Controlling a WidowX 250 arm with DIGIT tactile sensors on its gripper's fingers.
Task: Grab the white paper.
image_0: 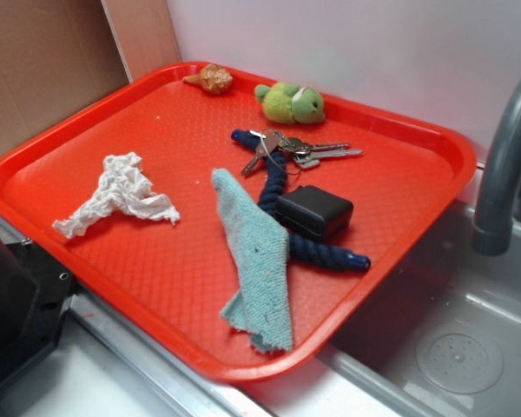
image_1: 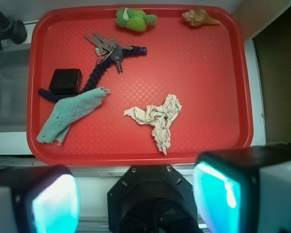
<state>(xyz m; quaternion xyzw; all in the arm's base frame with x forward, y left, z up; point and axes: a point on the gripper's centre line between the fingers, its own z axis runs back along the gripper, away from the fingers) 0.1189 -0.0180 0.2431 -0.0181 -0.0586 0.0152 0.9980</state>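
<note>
The white paper (image_0: 120, 196) (image_1: 158, 117) lies crumpled on the left part of the red tray (image_0: 104, 130) (image_1: 203, 73), apart from everything else. In the wrist view my gripper (image_1: 138, 199) hangs high above the near tray edge, open, its two teal-lit fingers (image_1: 56, 204) far apart with nothing between them. The paper sits ahead of the gripper, slightly right of centre. In the exterior view only the robot's black base (image_0: 17, 304) shows at the lower left; the gripper itself is out of frame.
On the tray lie a teal cloth (image_0: 256, 252) (image_1: 70, 116), a blue rope (image_0: 282, 208), a black box (image_0: 313, 213) (image_1: 65, 80), keys (image_0: 300, 149) (image_1: 106, 47), a green plush toy (image_0: 291, 102) (image_1: 134, 19) and a shell (image_0: 211, 79) (image_1: 199, 18). A sink with a grey faucet (image_0: 504, 165) is on the right.
</note>
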